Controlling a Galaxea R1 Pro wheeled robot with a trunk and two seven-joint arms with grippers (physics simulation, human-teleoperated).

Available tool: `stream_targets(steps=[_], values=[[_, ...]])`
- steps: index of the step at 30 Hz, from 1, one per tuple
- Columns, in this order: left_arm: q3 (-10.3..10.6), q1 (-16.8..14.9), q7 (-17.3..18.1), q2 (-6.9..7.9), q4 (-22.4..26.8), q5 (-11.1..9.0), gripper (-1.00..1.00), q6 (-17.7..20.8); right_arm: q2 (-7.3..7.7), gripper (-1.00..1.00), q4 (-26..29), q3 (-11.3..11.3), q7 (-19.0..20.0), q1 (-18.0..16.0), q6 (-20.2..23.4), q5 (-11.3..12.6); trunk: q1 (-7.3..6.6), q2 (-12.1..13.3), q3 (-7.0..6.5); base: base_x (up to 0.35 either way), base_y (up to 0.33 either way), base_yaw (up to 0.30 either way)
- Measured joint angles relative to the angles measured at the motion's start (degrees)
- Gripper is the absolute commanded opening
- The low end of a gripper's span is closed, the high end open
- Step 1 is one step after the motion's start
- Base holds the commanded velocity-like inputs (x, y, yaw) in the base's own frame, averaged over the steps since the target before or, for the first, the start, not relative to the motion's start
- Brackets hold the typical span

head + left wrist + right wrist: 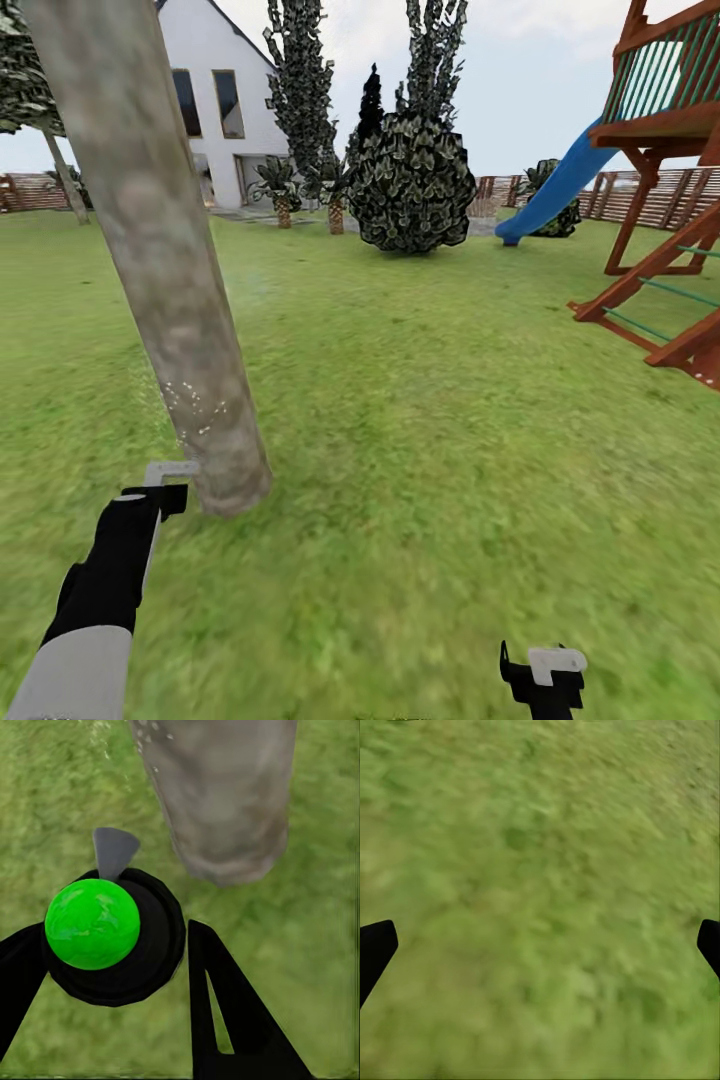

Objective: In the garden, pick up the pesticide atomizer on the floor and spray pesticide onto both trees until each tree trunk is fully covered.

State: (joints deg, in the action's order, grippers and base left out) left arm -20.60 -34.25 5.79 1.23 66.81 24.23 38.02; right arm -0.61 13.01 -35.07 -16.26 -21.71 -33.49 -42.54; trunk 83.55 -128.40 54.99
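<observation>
Right claw hangs low over bare grass, fingers spread, empty; we leave it idle. Left claw pinches the pesticide atomizer, green cap up, grey nozzle aimed at the tree trunk just beside it. White pesticide specks dot only the lower bark, so we judge this trunk is partly done. Best move: keep the nozzle near, sweep up and around the trunk. A second tree stands far back by the fence; untreated, we judge.
</observation>
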Motion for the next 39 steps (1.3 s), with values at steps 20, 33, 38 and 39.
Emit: stream_targets(steps=[20,33,38,39], values=[[9.89,-13.66,0.42,1.96,2.02,0.02,-1.00,19.76,0.00,1.00,0.00,0.02,0.00,0.00,0.00,0.00,0.00,0.00,0.00,0.026,-0.131,0.145],[9.99,-13.66,-0.07,1.49,2.01,0.00,-1.00,19.80,0.00,1.00,0.00,0.00,0.00,0.00,0.00,0.00,0.00,0.00,0.00,0.046,-0.272,0.025],[9.11,-12.86,0.06,2.39,0.18,0.38,-1.00,19.70,0.00,1.00,-0.02,0.09,0.00,0.00,0.00,0.00,0.00,0.00,0.01,0.088,-0.272,0.269],[8.22,-11.98,0.09,2.97,-0.20,0.61,-1.00,19.50,0.00,1.00,-0.02,0.09,0.00,0.00,0.00,0.00,0.00,0.00,0.01,0.092,-0.272,0.277]])
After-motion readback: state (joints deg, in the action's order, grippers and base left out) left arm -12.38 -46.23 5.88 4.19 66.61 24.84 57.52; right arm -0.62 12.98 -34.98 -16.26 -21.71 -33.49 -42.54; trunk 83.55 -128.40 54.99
